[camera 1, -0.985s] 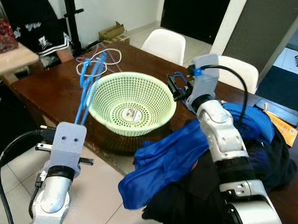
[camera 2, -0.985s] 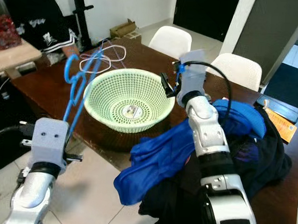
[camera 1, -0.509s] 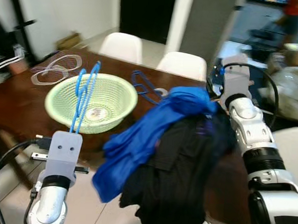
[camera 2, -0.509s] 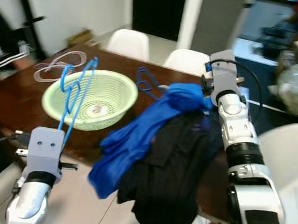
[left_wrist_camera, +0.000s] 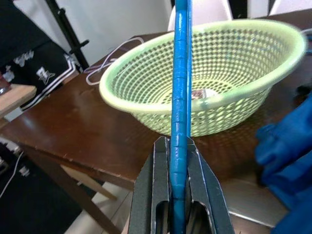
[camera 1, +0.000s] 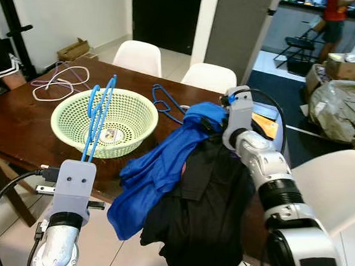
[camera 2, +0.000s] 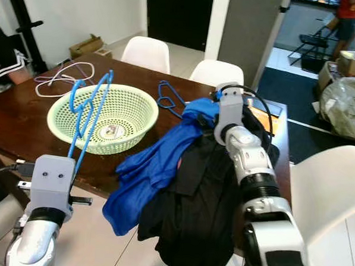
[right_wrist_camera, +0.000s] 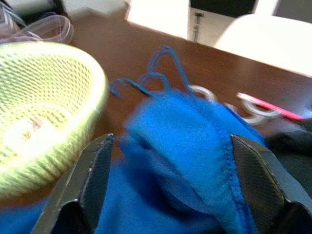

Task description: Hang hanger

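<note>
- Since half a second ago the right arm has swung in toward the middle, so that its right gripper (right_wrist_camera: 170, 151) now hangs over the top of the blue cloth (camera 1: 164, 168) instead of out past the far edge of the heap.
- Its two black fingers (right_wrist_camera: 87, 180) stand wide apart, with blue cloth between and below them, gripping nothing.
- The left gripper (left_wrist_camera: 178, 161) is low at the near left, in front of the table edge, its fingers pressed together on the bottom of a blue hanger (camera 1: 99, 120).
- That hanger stands upright from the gripper, its hook at the top, rising in front of the green basket (camera 1: 73, 130).
- The basket sits on the brown table (camera 1: 17, 124), with a small item in its bottom.
- Another blue hanger lies flat on the table beyond the basket, just beside the heap and near the right gripper.
- A black garment (camera 1: 202, 224) hangs under the blue cloth over the table's near edge.
- Pale hangers (camera 1: 55, 82) lie at the table's far left corner.
- White chairs (camera 1: 137, 54) stand behind the table.
</note>
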Motion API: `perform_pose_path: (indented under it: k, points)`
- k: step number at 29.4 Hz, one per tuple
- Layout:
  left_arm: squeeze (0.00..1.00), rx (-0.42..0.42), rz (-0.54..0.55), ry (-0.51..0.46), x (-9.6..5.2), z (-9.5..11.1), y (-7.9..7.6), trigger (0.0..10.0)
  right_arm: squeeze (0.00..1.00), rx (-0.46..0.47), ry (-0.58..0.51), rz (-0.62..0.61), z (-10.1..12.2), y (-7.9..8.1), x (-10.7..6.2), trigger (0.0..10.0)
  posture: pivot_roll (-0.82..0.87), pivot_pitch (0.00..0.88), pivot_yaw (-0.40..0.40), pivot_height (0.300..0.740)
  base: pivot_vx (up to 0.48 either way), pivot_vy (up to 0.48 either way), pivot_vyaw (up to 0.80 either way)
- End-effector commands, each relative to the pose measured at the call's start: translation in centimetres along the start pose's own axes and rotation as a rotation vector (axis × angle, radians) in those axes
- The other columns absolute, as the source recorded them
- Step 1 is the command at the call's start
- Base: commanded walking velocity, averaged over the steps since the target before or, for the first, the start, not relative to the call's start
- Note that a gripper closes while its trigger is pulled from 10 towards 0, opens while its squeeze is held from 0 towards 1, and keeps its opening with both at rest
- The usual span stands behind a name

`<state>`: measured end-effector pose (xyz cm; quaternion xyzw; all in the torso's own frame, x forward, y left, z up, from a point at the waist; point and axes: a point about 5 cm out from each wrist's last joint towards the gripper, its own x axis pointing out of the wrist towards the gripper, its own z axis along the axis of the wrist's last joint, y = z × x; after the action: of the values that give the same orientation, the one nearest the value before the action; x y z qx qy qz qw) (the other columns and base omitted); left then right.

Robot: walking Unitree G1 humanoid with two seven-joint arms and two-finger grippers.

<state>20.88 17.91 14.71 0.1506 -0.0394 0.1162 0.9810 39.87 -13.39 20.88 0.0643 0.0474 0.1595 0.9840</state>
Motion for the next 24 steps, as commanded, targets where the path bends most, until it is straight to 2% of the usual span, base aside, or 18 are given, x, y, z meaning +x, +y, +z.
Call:
perform_pose_path:
  k: [1,6,9,10,12,14,16,17,19,24]
  points:
    - [0.00,-0.011,0.007,0.001,-0.2,-0.1,0.0,10.0,0.00,0.097,-0.048,0.015,1.0,0.1,0.1,10.0,0.16,0.000,-0.103,0.740,0.000,0.000,0.00]
    - [0.00,-0.012,0.016,-0.004,-0.2,0.0,0.1,10.0,0.00,0.057,-0.038,0.022,0.7,0.7,0.4,10.0,0.16,0.000,-0.107,0.740,0.000,0.000,0.00]
    - [0.00,-0.007,0.025,-0.012,-0.2,0.2,0.4,10.0,0.00,-0.118,0.005,0.028,-0.1,1.5,0.5,10.0,0.17,0.000,-0.113,0.740,0.000,0.000,0.00]
    - [0.00,-0.007,0.025,-0.012,-0.2,0.2,0.4,10.0,0.00,-0.118,0.005,0.028,-0.1,1.5,0.5,10.0,0.17,0.000,-0.113,0.740,0.000,0.000,0.00]
    - [0.00,-0.002,0.034,-0.018,-0.1,0.3,0.6,10.0,0.00,-0.277,0.033,0.028,-0.6,1.8,0.5,10.0,0.17,0.000,-0.118,0.740,0.000,0.000,0.00]
    - [0.00,-0.002,0.034,-0.018,-0.1,0.3,0.6,10.0,0.00,-0.277,0.033,0.028,-0.6,1.8,0.5,10.0,0.17,0.000,-0.118,0.740,0.000,0.000,0.00]
    - [0.00,0.017,0.060,-0.035,0.2,0.6,1.4,10.0,0.00,-0.428,0.064,0.030,-1.3,2.3,0.7,10.0,0.17,0.006,-0.124,0.740,0.000,0.000,0.00]
    - [0.00,0.023,0.072,-0.042,0.3,0.7,1.7,10.0,0.00,-0.466,0.075,0.033,-1.5,2.5,0.7,10.0,0.17,0.006,-0.124,0.740,0.000,0.000,0.00]
    - [0.00,0.038,0.112,-0.034,0.7,0.4,2.8,10.0,0.00,-0.507,0.127,0.048,-2.7,3.5,0.9,10.0,0.17,0.012,-0.128,0.740,0.000,0.000,0.00]
    - [0.00,0.025,0.124,-0.023,0.7,0.2,3.0,10.0,0.00,-0.511,0.167,0.059,-3.5,3.9,0.9,10.0,0.17,0.018,-0.133,0.740,0.000,0.000,0.00]
